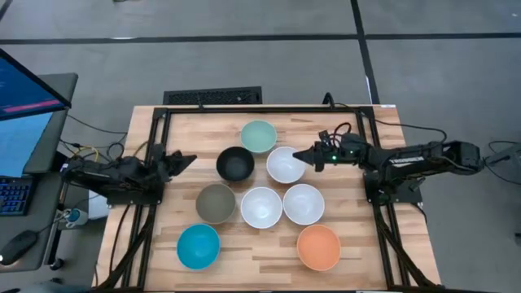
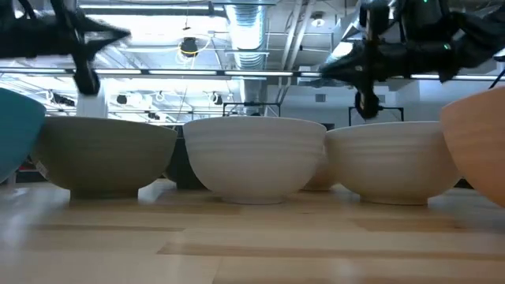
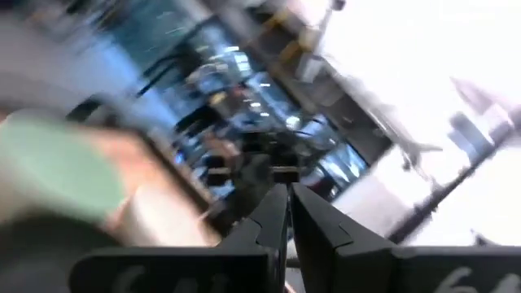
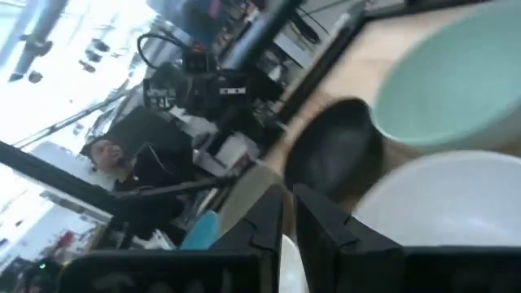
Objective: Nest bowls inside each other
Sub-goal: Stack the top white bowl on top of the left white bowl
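Eight bowls stand upright and apart on the wooden table. Far row: mint green (image 1: 258,136), black (image 1: 235,163), white (image 1: 286,165). Middle row: olive-grey (image 1: 216,203) and two white (image 1: 261,207) (image 1: 304,203). Near row: turquoise (image 1: 199,246) and orange (image 1: 318,247). My left gripper (image 1: 190,158) is shut, raised left of the black bowl. My right gripper (image 1: 298,155) is slightly open, above the far white bowl's right rim. In the low view it (image 2: 327,76) hangs well above the bowls. Its wrist view shows the mint (image 4: 448,89), black (image 4: 334,155) and white (image 4: 440,203) bowls.
A black metal frame (image 1: 159,163) borders the table's left, far and right sides. Cables run along both side edges. A monitor and keyboard (image 1: 16,122) sit left of the table. Bare wood lies along the near edge (image 1: 260,260) between the turquoise and orange bowls.
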Available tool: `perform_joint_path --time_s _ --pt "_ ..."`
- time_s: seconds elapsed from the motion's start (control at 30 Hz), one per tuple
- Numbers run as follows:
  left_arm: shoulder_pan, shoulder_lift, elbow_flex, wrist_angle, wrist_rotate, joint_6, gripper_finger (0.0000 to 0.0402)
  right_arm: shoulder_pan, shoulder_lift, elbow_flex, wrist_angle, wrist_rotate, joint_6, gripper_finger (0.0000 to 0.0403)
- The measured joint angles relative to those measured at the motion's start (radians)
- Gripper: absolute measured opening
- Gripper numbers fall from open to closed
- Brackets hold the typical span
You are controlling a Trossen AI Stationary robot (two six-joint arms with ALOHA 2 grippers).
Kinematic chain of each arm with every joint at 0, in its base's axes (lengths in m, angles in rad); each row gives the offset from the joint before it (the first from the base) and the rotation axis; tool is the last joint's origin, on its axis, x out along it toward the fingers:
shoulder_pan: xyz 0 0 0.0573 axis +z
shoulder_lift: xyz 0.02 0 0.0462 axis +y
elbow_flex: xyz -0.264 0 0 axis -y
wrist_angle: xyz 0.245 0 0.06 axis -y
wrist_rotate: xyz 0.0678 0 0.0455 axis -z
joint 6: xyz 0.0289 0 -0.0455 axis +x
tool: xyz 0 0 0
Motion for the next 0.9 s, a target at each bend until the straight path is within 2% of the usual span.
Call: perform_joint_path --time_s 0.1,0.2,0.27,0.4,0.5,0.57,0.67,0.77,0.9 --pt "0.024 0.015 0.147 -0.103 -0.054 0.208 0.0009 -0.022 0.003 0.078 0.001 0.026 -0.142 0.0056" --pt "0.05 0.114 0.35 -0.428 -0.156 0.283 0.0009 -0.048 0.002 0.175 -0.014 0.041 -0.242 0.0056" --pt "0.064 0.217 0.485 -0.635 -0.154 0.272 0.0009 -0.064 0.001 0.233 -0.094 0.04 -0.256 0.0056" --pt "0.085 0.431 0.686 -0.908 -0.046 0.249 0.0009 -0.113 -0.005 0.327 -0.423 0.04 -0.225 0.0056" --pt "0.099 0.583 0.794 -0.993 0.048 0.274 0.0009 -0.122 -0.005 0.355 -0.559 0.023 -0.151 0.0056" --pt "0.105 0.667 0.84 -1.016 0.073 0.363 0.0009 -0.117 -0.005 0.355 -0.576 -0.014 -0.148 0.0056" --pt "0.109 0.777 0.885 -1.027 -0.004 0.517 0.0009 -0.114 -0.005 0.356 -0.576 -0.01 -0.157 0.0056" --pt "0.11 0.873 0.91 -1.005 -0.097 0.57 0.0009 -0.118 -0.005 0.357 -0.568 -0.001 -0.147 0.0056" --pt "0.11 0.992 0.951 -1.027 -0.068 0.603 0.0009 -0.114 -0.005 0.357 -0.568 -0.021 -0.072 0.0056"
